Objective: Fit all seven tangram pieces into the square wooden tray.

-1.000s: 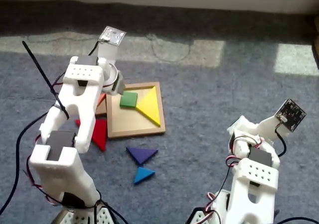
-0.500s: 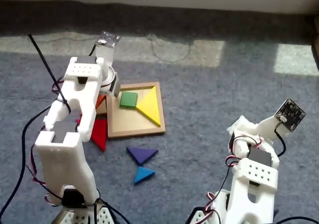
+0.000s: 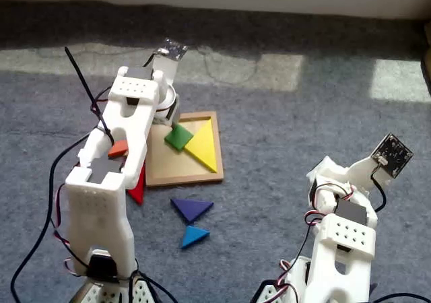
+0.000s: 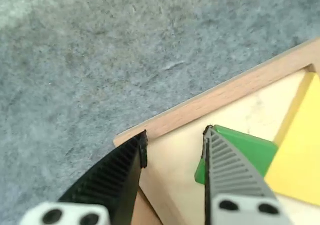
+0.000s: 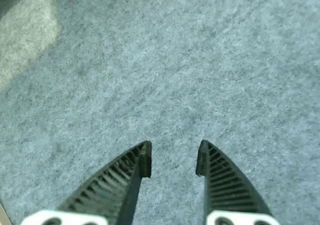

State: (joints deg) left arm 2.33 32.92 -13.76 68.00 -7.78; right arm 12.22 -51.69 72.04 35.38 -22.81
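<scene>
Left arm (image 3: 111, 182): stretched long from 7 o'clock toward 12, tip leaning slightly to 1 o'clock, wrist pitched down. Left gripper (image 4: 175, 147): jaws parted. Right arm (image 3: 343, 232): folded compact at 5 o'clock. Right gripper (image 5: 173, 158): jaws parted.

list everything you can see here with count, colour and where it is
wooden tray: one, light wood, on the carpet ahead of the left arm
green square: one, green, in the tray, turned at an angle
yellow triangle: one, yellow, in the tray beside the green square
red triangle: one, red, left of the tray, partly under the left arm
orange piece: one, orange, left of the tray, glimpsed through the arm
purple triangle: one, purple, on the carpet near the tray
blue triangle: one, blue, beside the purple triangle
carpet: one, grey, underneath everything
left gripper: one, open, at the tray's corner
right gripper: one, open, over carpet
</scene>
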